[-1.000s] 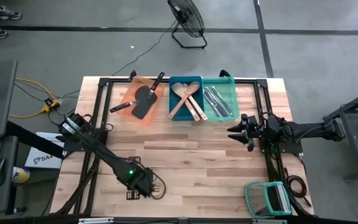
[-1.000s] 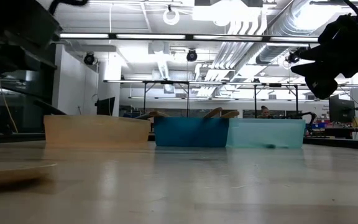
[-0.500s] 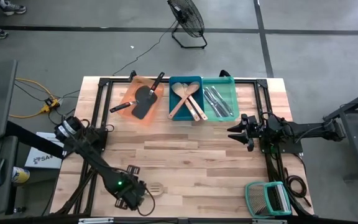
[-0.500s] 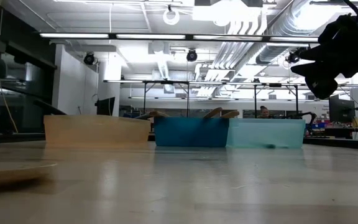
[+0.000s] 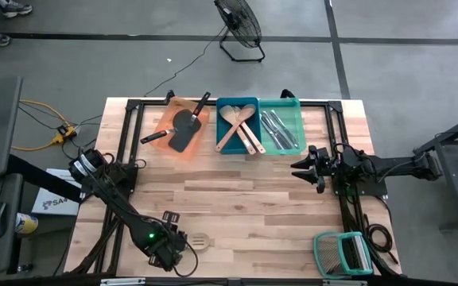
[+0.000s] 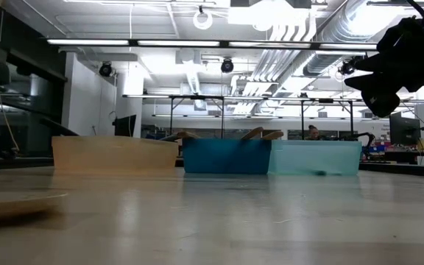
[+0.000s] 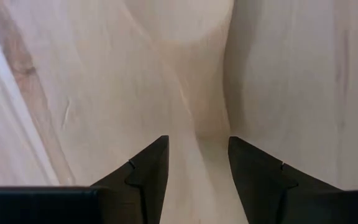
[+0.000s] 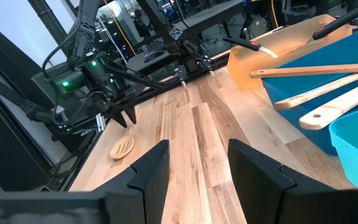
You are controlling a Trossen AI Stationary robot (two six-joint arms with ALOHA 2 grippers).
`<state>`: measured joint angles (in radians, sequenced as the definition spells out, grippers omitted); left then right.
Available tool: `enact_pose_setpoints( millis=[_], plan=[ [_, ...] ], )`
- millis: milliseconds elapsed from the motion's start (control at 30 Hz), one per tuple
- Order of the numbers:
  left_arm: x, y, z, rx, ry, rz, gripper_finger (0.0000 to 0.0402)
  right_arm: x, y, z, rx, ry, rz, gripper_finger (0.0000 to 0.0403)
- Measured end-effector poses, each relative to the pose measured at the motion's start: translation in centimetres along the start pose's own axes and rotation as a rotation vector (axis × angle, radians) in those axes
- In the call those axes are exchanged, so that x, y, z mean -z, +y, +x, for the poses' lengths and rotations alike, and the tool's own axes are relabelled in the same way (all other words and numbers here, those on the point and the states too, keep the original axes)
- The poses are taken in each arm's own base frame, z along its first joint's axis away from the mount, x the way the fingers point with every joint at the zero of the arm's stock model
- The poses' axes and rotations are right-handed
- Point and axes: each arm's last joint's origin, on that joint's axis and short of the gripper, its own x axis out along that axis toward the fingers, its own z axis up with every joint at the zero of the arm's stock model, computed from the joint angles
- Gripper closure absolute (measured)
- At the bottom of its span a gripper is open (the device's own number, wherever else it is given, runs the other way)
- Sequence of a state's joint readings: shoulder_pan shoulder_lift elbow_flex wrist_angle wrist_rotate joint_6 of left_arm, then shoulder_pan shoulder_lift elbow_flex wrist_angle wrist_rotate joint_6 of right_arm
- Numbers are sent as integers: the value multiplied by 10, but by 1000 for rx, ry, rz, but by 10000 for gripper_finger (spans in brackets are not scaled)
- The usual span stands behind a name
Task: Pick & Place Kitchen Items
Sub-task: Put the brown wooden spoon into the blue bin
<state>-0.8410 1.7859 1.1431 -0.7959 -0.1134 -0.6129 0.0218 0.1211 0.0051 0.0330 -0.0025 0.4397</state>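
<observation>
- The desk (image 5: 245, 199) is a pale wooden slab; on the high view's clock face, three trays sit side by side at its 12 o'clock edge, and most of the kitchen items already lie in them.
- The orange tray (image 5: 183, 127) holds black spatulas (image 5: 183, 129). The blue tray (image 5: 237, 127) holds wooden spoons (image 5: 237, 125). The teal tray (image 5: 281, 125) holds silver cutlery (image 5: 275, 130).
- A green-framed wire rack (image 5: 342, 254) sits at about 5 o'clock, near the desk's corner.
- Your left claw (image 5: 183, 240) is down at about 7 o'clock, its fingers parted over the handle of the one item left out of the trays.
- Your right claw (image 5: 302, 168) waits at about 3 o'clock, raised above the desk, fingers spread and empty.
- That loose item is a slotted wooden spatula (image 5: 199, 240), lying flat on the bare desk with its head just beside the left claw. In the left wrist view its pale handle appears to run between the claw's fingers (image 7: 148, 171); I cannot tell whether they touch it.
- Expect the spatula to be light, stiff and dry, so it should not bend or crush, but its smooth, thin profile could skid on the desk.
- Take it across the narrow handle close to the head, fingers low on either side, and squeeze firmly so it will not pivot when lifted.
- By its material, it probably belongs in the blue tray.
</observation>
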Motion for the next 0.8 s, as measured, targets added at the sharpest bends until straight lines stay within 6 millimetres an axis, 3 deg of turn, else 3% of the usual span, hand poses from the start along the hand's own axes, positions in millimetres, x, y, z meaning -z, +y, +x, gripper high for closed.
enact_pose_setpoints(
  millis=[167,467,633,800],
  plan=[
    [-1,-2,0,36,-3,-2,226,0,0,0,0,0,0,247],
    [0,-2,7,39,40,-26,126,0,0,0,0,0,0,247],
    [0,-4,15,35,71,-83,125,0,0,0,0,-1,0,247],
    [-1,-4,17,22,69,-164,159,0,0,0,0,0,0,247]
  ],
)
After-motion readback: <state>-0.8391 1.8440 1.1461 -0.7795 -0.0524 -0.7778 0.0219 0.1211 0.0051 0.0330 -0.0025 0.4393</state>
